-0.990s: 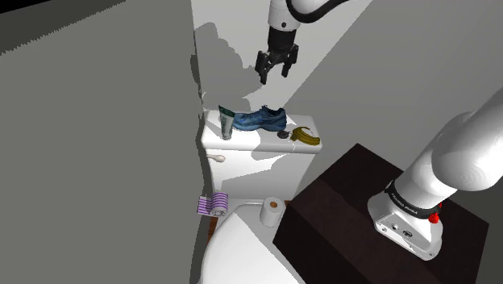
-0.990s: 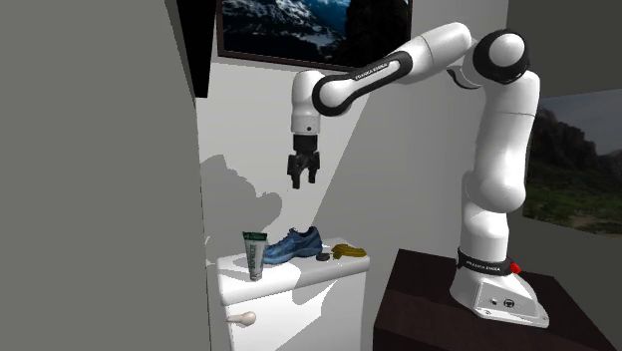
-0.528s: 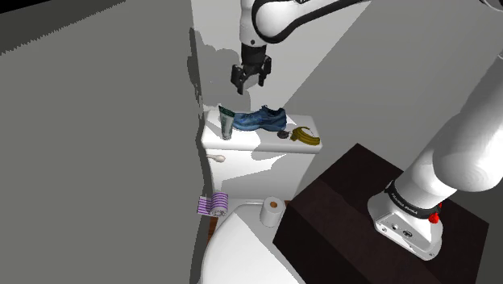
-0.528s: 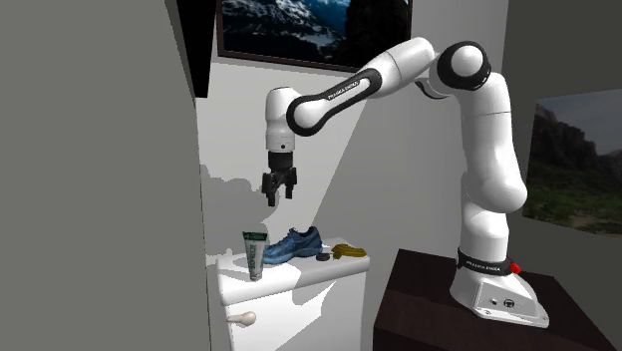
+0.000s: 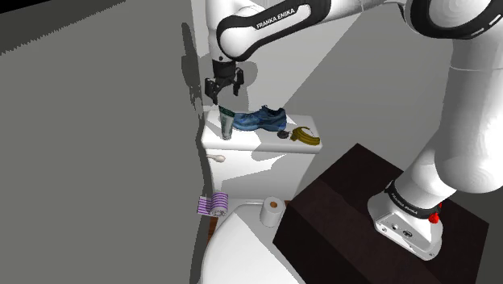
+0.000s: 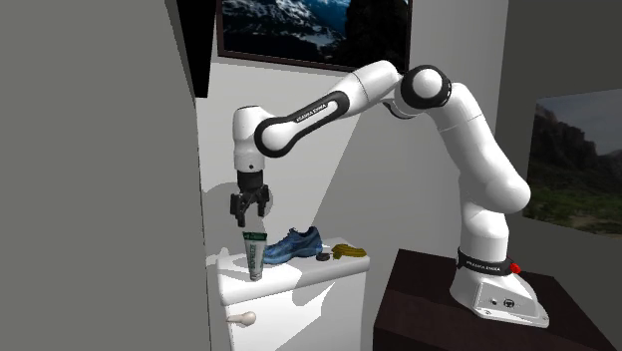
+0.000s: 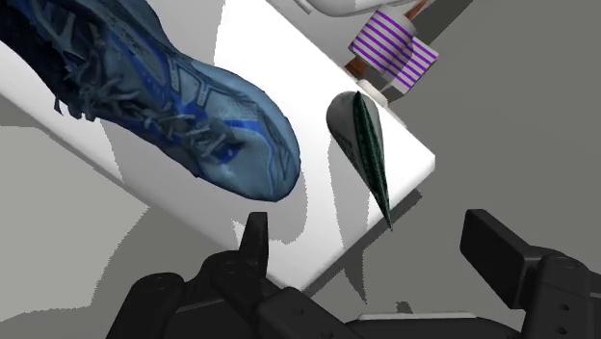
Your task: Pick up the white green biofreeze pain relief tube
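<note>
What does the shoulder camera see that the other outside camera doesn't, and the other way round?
Compared with the second exterior view, the shoulder view adds the toilet bowl, a toilet paper roll and a purple striped thing below the tank. The second exterior view instead has two mountain pictures, one high on the wall and one at its right. Both share the white and green tube standing on the tank lid, the blue shoe, the banana, the open gripper just above the tube, and the dark stand.
</note>
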Motion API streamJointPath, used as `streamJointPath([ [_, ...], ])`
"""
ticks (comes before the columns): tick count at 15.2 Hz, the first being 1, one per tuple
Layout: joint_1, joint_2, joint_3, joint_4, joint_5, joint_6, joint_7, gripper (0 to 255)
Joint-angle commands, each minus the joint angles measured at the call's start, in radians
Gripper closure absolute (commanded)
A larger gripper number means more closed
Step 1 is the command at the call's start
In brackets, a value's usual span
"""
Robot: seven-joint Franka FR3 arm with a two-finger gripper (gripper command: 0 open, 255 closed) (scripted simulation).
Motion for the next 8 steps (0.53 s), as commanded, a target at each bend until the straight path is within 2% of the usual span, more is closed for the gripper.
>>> streamJointPath([
  [1, 0.024, 0.084, -0.002, 0.095, -0.019, -0.016, 0.011, 0],
  [8, 0.029, 0.124, -0.009, 0.073, -0.031, 0.045, 0.022, 0],
])
